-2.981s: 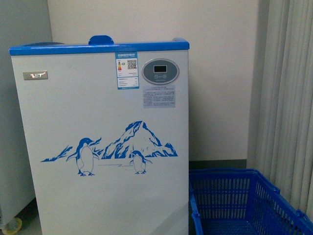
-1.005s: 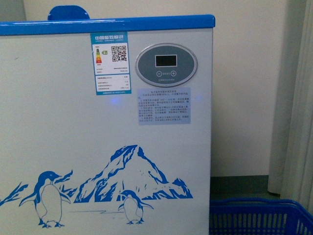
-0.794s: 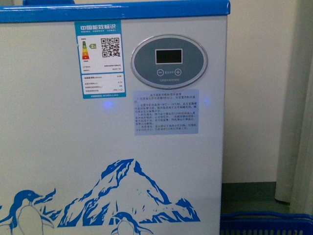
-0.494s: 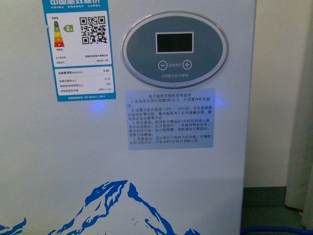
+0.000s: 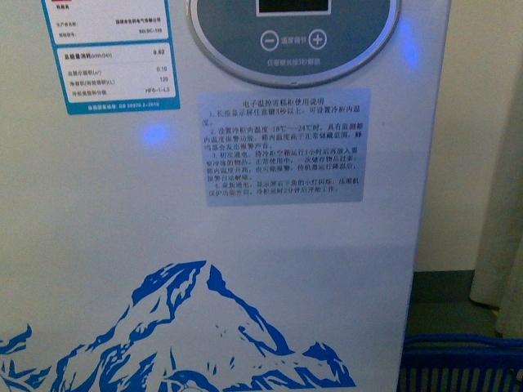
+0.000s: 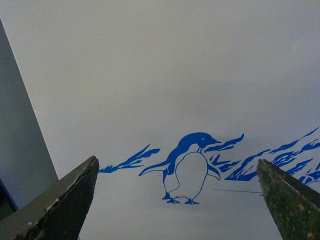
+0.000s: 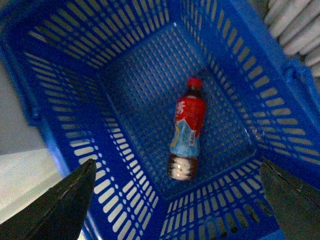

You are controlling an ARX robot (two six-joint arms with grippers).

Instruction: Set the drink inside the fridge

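Red-capped clear plastic drink bottle (image 7: 187,135) is lying ungrasped mid-floor in the blue plastic mesh basket (image 7: 125,165); I'm hovering the right pincer (image 7: 177,162) wide above, left pincer (image 6: 176,161) wide facing the white penguin-decal fridge (image 5: 122,229).

Front view: fridge (image 5: 98,212) runs off top, left and bottom edges, its oval display panel (image 5: 294,41) cut at the top, notice sticker (image 5: 283,145) print small but largely legible, blue basket (image 5: 462,359) only a rim sliver; right wrist view: drink (image 7: 187,131) label print blurred.
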